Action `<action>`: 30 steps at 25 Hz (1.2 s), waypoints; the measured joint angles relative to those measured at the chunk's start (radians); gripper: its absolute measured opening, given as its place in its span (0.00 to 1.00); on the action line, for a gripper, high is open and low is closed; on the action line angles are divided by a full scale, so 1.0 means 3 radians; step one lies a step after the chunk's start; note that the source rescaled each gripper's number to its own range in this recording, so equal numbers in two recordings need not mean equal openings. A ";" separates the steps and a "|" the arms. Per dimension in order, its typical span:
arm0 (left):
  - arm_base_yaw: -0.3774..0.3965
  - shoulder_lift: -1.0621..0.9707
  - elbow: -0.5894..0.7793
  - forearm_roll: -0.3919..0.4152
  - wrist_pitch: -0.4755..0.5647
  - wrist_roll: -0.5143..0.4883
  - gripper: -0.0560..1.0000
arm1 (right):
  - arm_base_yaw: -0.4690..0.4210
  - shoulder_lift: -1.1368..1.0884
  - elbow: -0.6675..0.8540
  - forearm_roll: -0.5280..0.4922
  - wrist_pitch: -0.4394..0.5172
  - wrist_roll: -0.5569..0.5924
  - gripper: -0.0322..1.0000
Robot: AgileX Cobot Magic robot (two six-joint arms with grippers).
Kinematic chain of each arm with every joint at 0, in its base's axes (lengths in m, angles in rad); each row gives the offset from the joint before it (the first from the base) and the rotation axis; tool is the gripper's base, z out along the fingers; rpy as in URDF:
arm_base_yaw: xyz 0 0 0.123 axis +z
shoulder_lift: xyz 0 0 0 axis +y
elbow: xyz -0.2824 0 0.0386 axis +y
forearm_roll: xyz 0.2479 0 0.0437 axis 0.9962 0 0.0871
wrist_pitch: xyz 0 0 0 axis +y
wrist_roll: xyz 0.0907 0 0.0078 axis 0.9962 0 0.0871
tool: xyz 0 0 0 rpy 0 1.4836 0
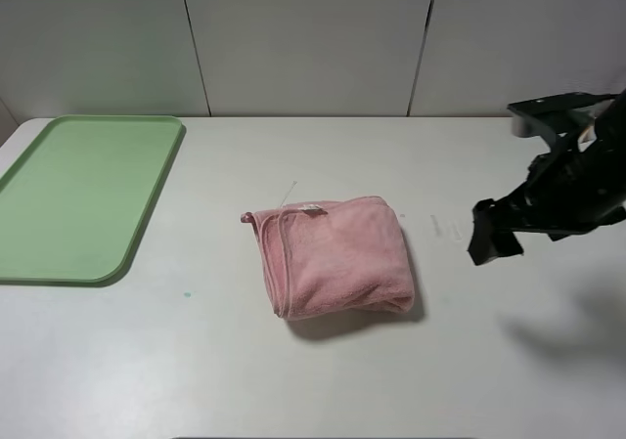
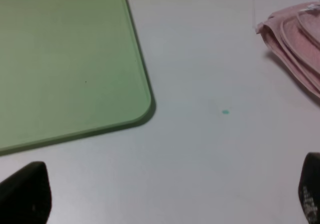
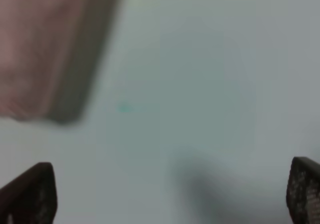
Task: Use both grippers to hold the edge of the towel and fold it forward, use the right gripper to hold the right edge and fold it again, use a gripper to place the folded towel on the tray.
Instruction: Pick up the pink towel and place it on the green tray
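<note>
The pink towel [image 1: 333,255] lies folded in a thick bundle in the middle of the white table. The green tray [image 1: 78,195] sits at the far left with nothing on it. My right gripper [image 1: 494,236] hangs above the table to the right of the towel, open and empty. Its wrist view is blurred and shows the towel [image 3: 45,49] beside bare table, with the two fingertips [image 3: 30,194] wide apart. My left gripper [image 2: 170,199] is out of the exterior high view. Its wrist view shows open fingertips [image 2: 25,194] above the table near the tray's corner [image 2: 75,74] and the towel's edge [image 2: 295,39].
A small teal speck [image 1: 187,293] marks the table between tray and towel. A grey panelled wall [image 1: 313,38] stands behind the table. The right arm's shadow [image 1: 567,331] falls on the table at the right.
</note>
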 joint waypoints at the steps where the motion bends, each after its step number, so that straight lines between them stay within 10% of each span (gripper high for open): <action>1: 0.0000 0.0000 0.0000 0.0000 0.0000 0.0000 1.00 | -0.0076 -0.0075 0.0000 -0.0026 0.0104 0.0000 1.00; 11: 0.0000 0.0000 0.0000 0.0000 0.0000 0.0000 1.00 | -0.0888 -0.0843 0.0149 -0.0109 0.0528 0.0015 1.00; 30: 0.0000 0.0000 0.0000 0.0000 0.0000 0.0000 1.00 | -0.1367 -0.2545 0.0838 0.0053 0.0697 0.0041 1.00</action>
